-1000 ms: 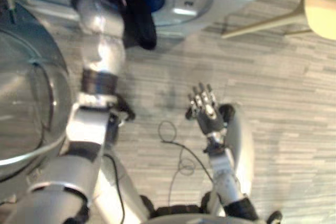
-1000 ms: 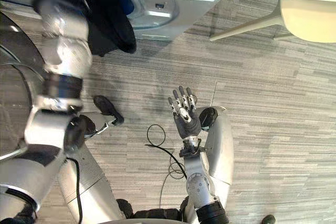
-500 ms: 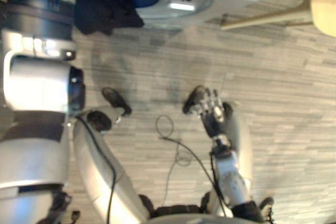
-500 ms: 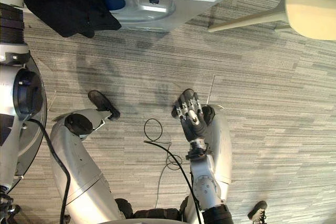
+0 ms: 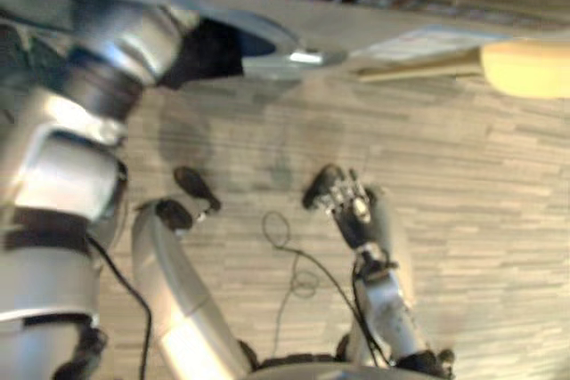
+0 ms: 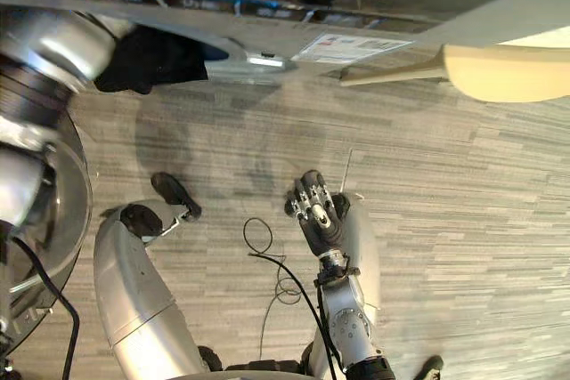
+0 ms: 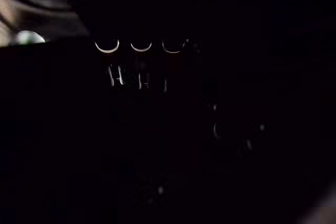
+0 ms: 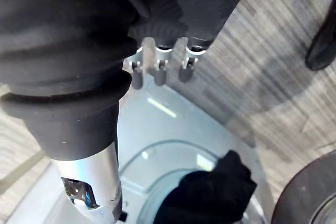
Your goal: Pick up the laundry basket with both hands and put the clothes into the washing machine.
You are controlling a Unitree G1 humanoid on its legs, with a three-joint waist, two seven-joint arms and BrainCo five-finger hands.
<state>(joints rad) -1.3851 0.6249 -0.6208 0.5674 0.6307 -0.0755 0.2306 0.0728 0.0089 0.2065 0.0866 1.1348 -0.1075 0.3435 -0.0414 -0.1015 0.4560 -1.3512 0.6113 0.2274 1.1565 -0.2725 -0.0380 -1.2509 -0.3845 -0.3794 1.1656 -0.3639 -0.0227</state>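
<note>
The washing machine (image 6: pixel 267 42) stands ahead with its round opening at the upper left. Black clothing (image 6: pixel 151 58) bunches in that opening, part of it hanging over the rim; it also appears in the right wrist view as a dark lump (image 8: pixel 205 192) in the drum's mouth. My left arm (image 6: pixel 44 51) reaches up to the opening, and its hand is hidden behind the cloth; the left wrist view is dark. My right hand (image 6: pixel 316 211) hangs low over the floor, well short of the machine, open and empty, its fingers (image 8: pixel 157 72) straight.
The machine's round glass door (image 6: pixel 49 246) stands swung open at the far left, close by my left arm. A beige seat (image 6: pixel 508 73) on a pale leg (image 6: pixel 392 76) is to the right of the machine. Striped grey floor (image 6: pixel 463 220) spreads ahead and right.
The whole picture has tilted up towards the machine. The black clothing went from hanging before the opening to bunching in its mouth, my left arm following it. The right hand stayed low and open.
</note>
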